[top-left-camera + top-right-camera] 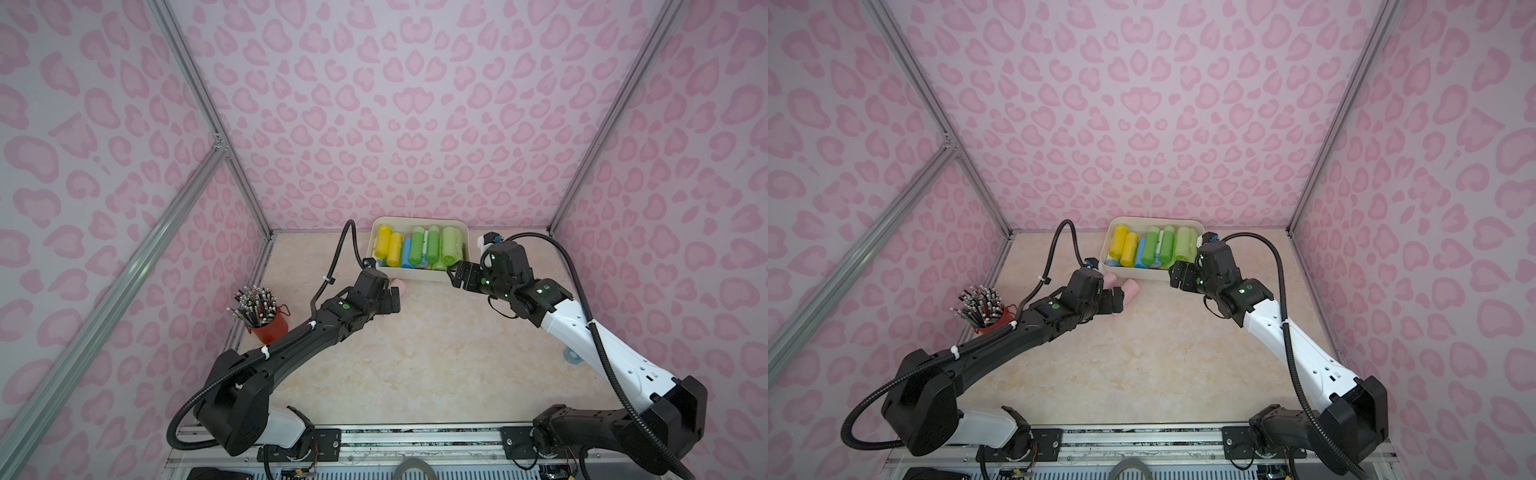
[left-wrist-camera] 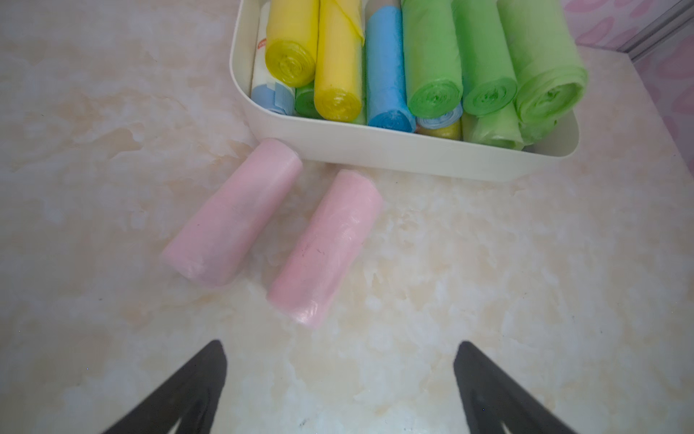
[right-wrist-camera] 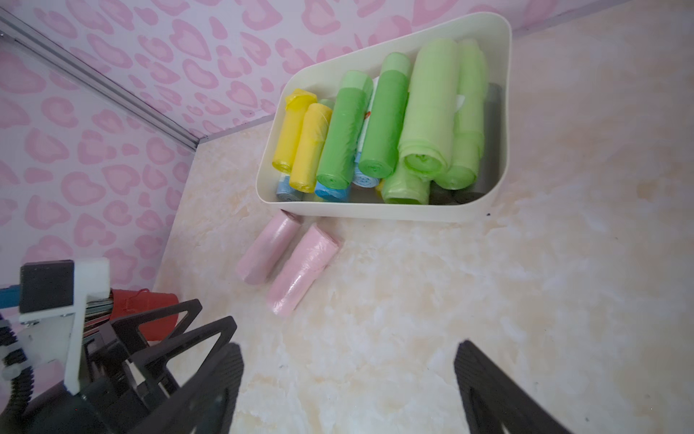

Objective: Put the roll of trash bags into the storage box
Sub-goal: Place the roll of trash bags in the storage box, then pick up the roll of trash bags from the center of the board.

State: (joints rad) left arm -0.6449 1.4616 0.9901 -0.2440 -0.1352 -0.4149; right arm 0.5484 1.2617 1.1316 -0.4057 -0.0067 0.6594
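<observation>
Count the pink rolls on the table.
2. Both lie side by side on the table, just in front of the storage box: the left pink roll and the right pink roll. None shows inside the box, but its bottom is partly hidden.

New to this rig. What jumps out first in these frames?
The storage box at the back wall is crammed with yellow, blue and green rolls. Just before it a pink roll and a second pink roll lie side by side on the table, the open left gripper pointed at them.
</observation>
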